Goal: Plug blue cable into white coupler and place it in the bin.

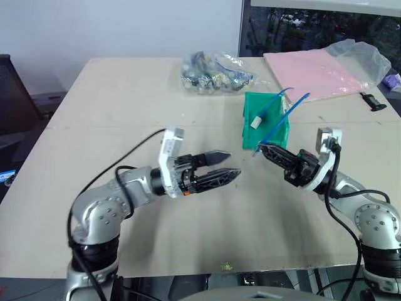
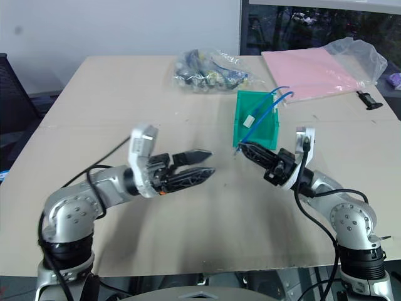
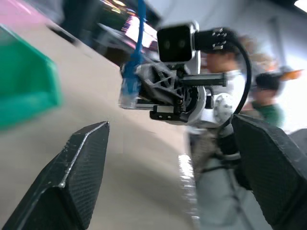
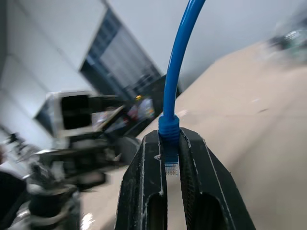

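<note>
Background figures in the left wrist view are blurred. The thin bright-blue cable (image 1: 279,119) is pinched at its clear plug by the closed right fingers (image 4: 169,158); its other end is free in the air. Another blue cable is plugged into the tiny white coupler (image 1: 256,122), lying inside the small green plastic bin (image 1: 250,128) on the desk (image 1: 125,100). The left fingers (image 1: 227,168) are spread, empty.

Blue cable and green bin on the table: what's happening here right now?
The right gripper is shut on one plug end of the thin bright-blue cable, just in front of the small bright-green plastic bin. The cable's other end is free in the air; another blue cable, carrying the tiny white plastic coupler, lies in the bin. The left gripper is open, empty, facing the right one across the tan table.
</note>
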